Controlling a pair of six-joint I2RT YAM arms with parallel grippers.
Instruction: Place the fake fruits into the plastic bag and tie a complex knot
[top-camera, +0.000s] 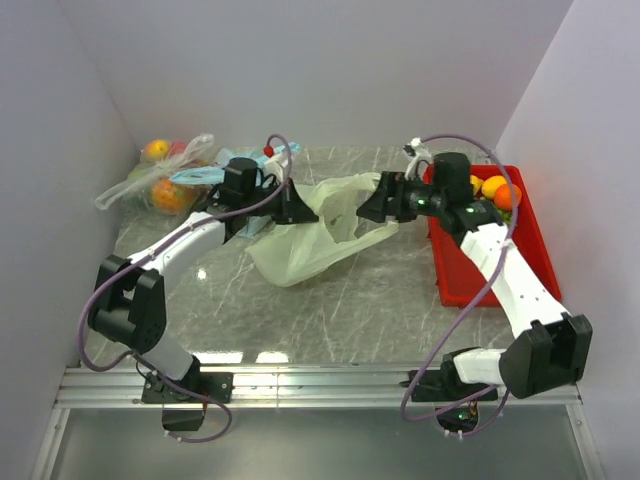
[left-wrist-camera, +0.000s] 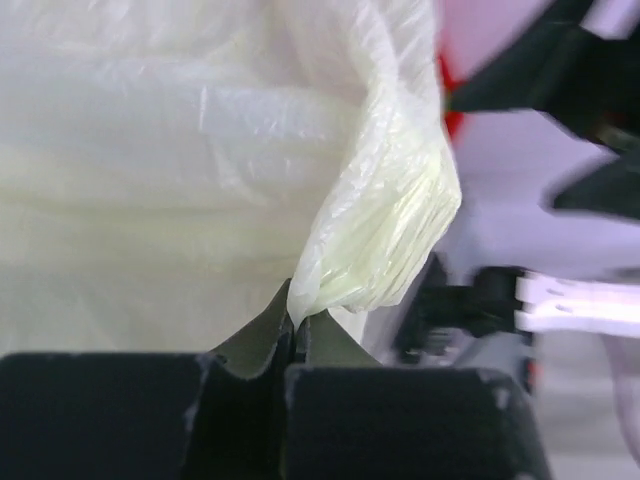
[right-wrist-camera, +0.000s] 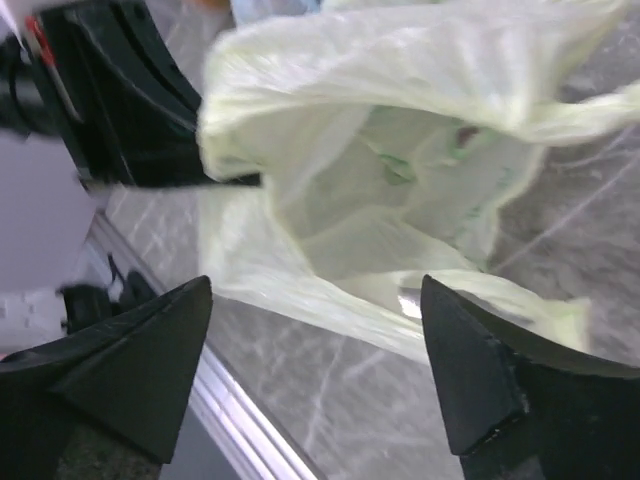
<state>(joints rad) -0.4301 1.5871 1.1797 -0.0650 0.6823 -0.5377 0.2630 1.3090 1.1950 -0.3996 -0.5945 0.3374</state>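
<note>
The pale green plastic bag hangs open above the marble table between both arms. My left gripper is shut on a bunched edge of the plastic bag, its jaws pinched together at the plastic. My right gripper stands open at the bag's right side, apart from it. In the right wrist view its fingers spread wide before the bag's gaping mouth, with nothing between them. The fake fruits, yellow-orange and orange with some green, sit in the red tray.
Clear-wrapped orange and red fruits lie at the back left corner. A light blue bag lies under and behind the left arm. White walls close in left, right and behind. A metal rail runs along the near edge.
</note>
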